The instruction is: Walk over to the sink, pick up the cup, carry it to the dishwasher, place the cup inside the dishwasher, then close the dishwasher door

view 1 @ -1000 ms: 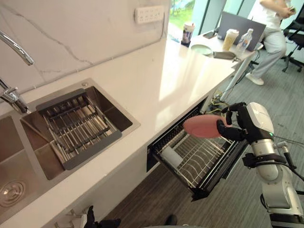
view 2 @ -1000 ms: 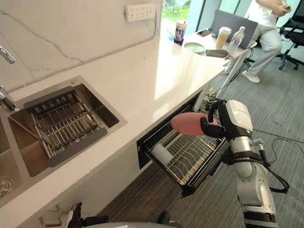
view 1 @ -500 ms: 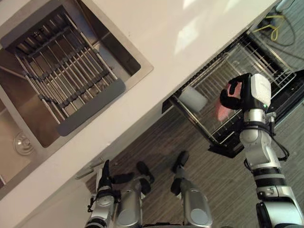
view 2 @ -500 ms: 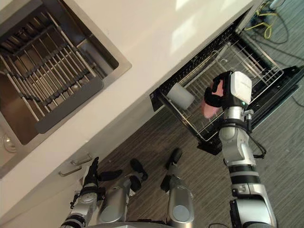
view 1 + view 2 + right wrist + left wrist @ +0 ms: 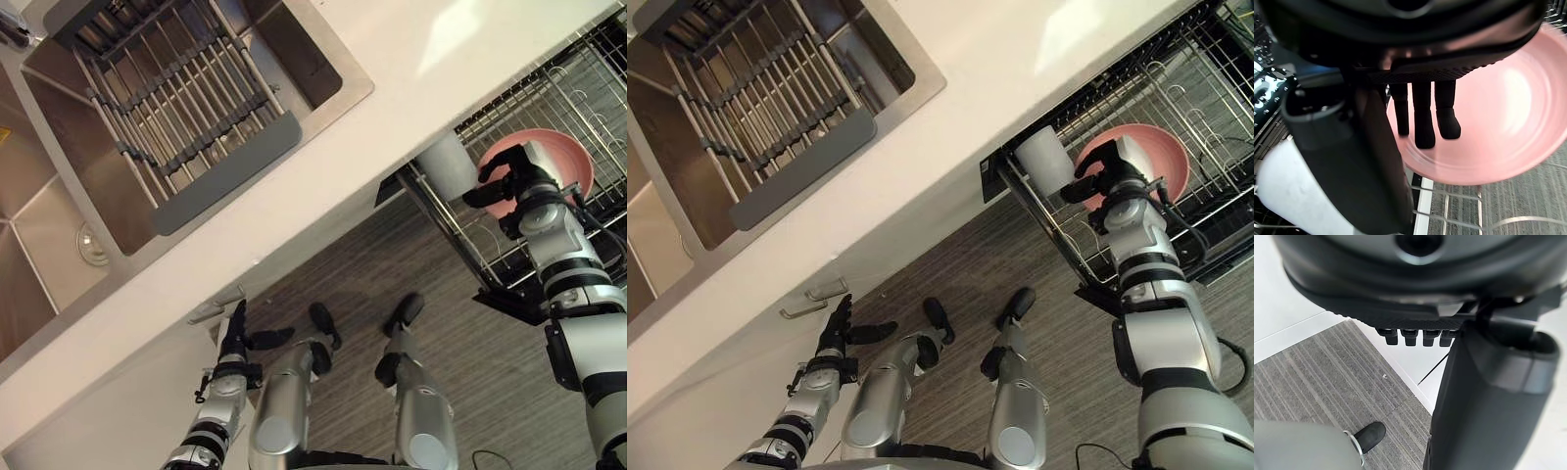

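Close by, at 7 o'clock, the robot's left hand [image 5: 233,338] hangs low with straight, loose fingers, holding nothing. Further off, at 3 o'clock, the right hand [image 5: 517,181] pinches the rim of the round pink bowl [image 5: 576,164], with its fingers inside and its thumb outside. The bowl is held just above the dishwasher's wire rack [image 5: 588,88]. It spreads from the hand toward 1 o'clock, just beside a white cup [image 5: 446,164].

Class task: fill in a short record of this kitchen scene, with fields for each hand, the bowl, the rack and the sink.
Right hand: shut on the bowl rim
Bowl: pink, over the dishwasher rack, beside a white cup
Rack: pulled out below the counter
Left hand: open, low by the cabinet
Sink: holds a drain grid
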Robot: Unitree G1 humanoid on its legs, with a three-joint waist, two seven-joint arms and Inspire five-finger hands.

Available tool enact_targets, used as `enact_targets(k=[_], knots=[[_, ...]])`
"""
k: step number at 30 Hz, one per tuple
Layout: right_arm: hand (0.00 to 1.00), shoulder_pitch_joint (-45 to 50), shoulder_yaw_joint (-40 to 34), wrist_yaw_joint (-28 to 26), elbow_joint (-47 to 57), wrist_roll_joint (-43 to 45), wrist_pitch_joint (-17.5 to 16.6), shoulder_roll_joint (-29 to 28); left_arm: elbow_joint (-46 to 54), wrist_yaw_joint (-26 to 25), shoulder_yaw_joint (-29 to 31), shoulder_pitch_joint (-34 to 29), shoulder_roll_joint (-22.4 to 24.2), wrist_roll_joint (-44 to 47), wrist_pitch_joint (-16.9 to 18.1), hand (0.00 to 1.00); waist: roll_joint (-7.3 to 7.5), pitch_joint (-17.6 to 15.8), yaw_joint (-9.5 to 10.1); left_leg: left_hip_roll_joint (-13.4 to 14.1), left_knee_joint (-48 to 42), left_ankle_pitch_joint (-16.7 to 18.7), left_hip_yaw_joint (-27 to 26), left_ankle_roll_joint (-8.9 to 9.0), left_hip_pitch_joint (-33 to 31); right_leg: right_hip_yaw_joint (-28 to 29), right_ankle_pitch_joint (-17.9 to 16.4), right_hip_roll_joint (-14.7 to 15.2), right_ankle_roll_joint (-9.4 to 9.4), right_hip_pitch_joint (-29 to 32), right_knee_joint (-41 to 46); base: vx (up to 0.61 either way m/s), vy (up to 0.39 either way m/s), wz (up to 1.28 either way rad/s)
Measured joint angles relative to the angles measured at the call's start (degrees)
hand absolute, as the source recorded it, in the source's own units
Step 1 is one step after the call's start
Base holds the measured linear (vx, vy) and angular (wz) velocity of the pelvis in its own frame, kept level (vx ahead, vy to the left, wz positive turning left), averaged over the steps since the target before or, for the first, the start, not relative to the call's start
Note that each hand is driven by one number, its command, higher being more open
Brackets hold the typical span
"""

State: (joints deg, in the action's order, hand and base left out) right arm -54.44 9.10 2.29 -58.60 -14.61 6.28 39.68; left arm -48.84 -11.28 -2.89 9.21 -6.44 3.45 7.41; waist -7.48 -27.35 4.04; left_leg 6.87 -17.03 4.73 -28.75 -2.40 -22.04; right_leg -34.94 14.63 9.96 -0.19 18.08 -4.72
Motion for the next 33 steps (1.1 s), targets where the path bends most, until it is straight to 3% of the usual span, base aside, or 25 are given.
enact_targets(k=[5,10,14,18,20,25,26,29,31,33], knots=[[1.0,1.89,-5.16,0.89,1.92,3.48,0.0,0.13,2.05,0.18,0.3,-1.31,0.02,0.03,-0.99,1.0,0.18,0.01,-0.18,-0.01,0.91,0.29,0.31,0.16,4.33,-0.17,-1.0,-0.16,-0.16,-4.46,-0.04,0.02,0.098,0.04],[1.0,17.0,-13.84,2.71,20.46,9.71,-2.3,0.0,3.56,0.44,3.2,-7.7,-0.55,-1.26,-3.16,1.0,4.28,3.4,-1.74,0.25,4.81,0.32,-0.97,1.82,11.24,0.46,-3.43,-1.08,0.41,-9.05,-0.09,0.08,0.044,-0.14],[1.0,28.31,-24.11,3.59,29.23,14.07,-3.18,-1.56,2.72,1.11,4.79,-13.88,-0.45,-3.92,-5.55,1.0,7.88,9.66,-3.73,0.91,8.07,0.51,-3.28,3.44,17.93,1.87,-5.12,-2.53,1.61,-13.32,-0.09,0.15,0.047,-0.23],[1.0,35.75,-31.35,4.84,31.53,15.9,-3.23,-1.75,0.39,1.94,6.6,-16.5,0.34,-5.84,-5.24,1.0,8.55,15.6,-5.44,0.75,11.38,0.4,-4.78,4.01,24.15,1.95,-5.22,-3.44,1.64,-17.18,-0.08,0.11,0.121,-0.21],[1.0,41.8,-36.68,5.95,30.22,18.34,-3.21,-1.88,-2.01,2.2,7.86,-18.28,0.99,-5.63,-4.04,1.0,8.88,20.09,-6.71,0.4,13.92,0.46,-4.79,4.13,27.15,1.36,-5.25,-3.81,1.58,-19.15,-0.08,0.08,0.141,0.0],[1.0,47.28,-43.75,5.3,21.79,26.45,-1.75,-5.12,-5.07,3.66,10.48,-18.65,0.82,-5.14,-3.88,1.0,10.12,22.59,-8.53,-0.28,15.3,0.41,-4.84,4.19,29.81,0.02,-5.43,-3.63,1.5,-21.37,-0.07,-0.01,0.078,0.01],[0.0,47.93,-43.66,5.11,19.82,28.08,-0.88,-6.26,-5.21,3.78,10.34,-18.61,0.59,-5.15,-3.54,1.0,10.13,22.54,-9.01,-0.9,15.33,0.41,-4.85,4.19,29.16,0.01,-5.99,-3.05,1.49,-20.71,-0.01,-0.11,0.042,-0.1],[0.0,47.11,-43.02,5.13,14.78,32.72,1.01,-7.88,-5.39,3.9,10.1,-16.81,0.61,-4.65,-3.07,1.0,9.72,21.52,-9.53,-2.16,15.04,0.22,-4.82,3.87,24.75,0.01,-6.66,-1.4,2.03,-16.25,0.63,-0.18,0.021,-0.06],[0.0,43.84,-42.98,5.06,9.55,37.16,1.95,-9.07,-5.38,3.87,9.32,-13.61,0.59,-2.42,-2.53,1.0,7.92,16.45,-9.56,-2.15,14.06,-0.36,-4.59,3.43,21.15,0.29,-7.17,-0.11,1.31,-11.87,3.8,-0.21,0.011,0.06],[0.0,39.32,-42.55,4.82,6.89,41.03,2.03,-10.28,-5.48,2.49,9.0,-11.05,0.6,1.52,-1.94,1.0,4.95,10.82,-9.45,-1.98,12.76,-1.35,-4.5,2.89,16.67,0.39,-7.18,0.52,0.7,-7.09,5.35,-0.22,-0.016,0.04]])
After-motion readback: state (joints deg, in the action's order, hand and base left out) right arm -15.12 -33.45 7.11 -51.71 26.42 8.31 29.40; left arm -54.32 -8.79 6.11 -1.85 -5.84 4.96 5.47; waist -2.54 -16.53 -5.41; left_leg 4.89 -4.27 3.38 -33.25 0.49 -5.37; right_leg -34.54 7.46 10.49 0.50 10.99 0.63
